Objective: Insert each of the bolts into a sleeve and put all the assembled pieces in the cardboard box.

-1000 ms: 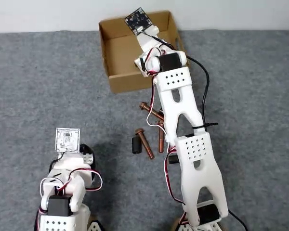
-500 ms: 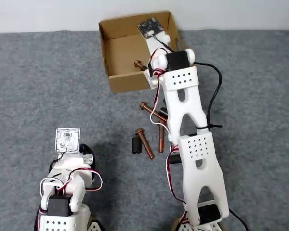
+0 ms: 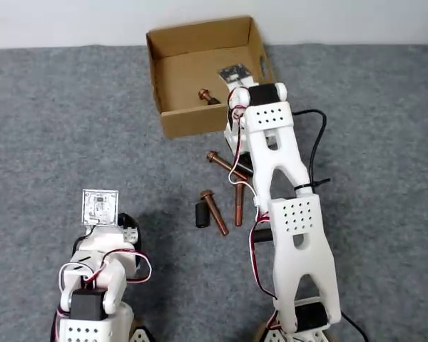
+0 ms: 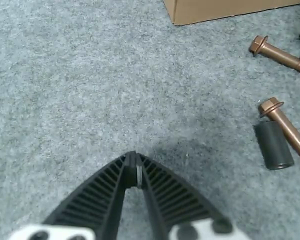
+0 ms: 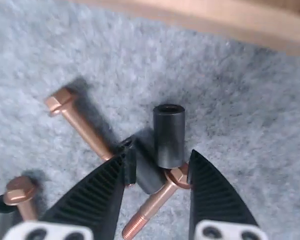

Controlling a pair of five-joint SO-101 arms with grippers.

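A copper bolt in a black sleeve (image 3: 207, 95) lies inside the cardboard box (image 3: 170, 122). In front of the box, three loose copper bolts (image 3: 215, 212) (image 3: 238, 204) (image 3: 222, 162) and a black sleeve (image 3: 202, 214) lie on the carpet. My right gripper (image 5: 160, 155) is open just above another black sleeve (image 5: 168, 135), with a bolt (image 5: 155, 202) crossing below it and a second bolt (image 5: 79, 125) beside it. My right arm (image 3: 261, 114) covers that spot from above. My left gripper (image 4: 135, 167) is shut and empty over bare carpet, well short of a bolt (image 4: 286, 126) and sleeve (image 4: 273, 145).
Grey carpet covers the table. The box stands at the far edge, its front wall (image 5: 200, 17) just beyond my right gripper. My left arm (image 3: 100, 246) sits folded at the near left, with open carpet between it and the bolts.
My right arm has drawn back out of the box toward the loose bolts in front of it. The sleeved bolt now lies uncovered in the box. The left arm stayed put.
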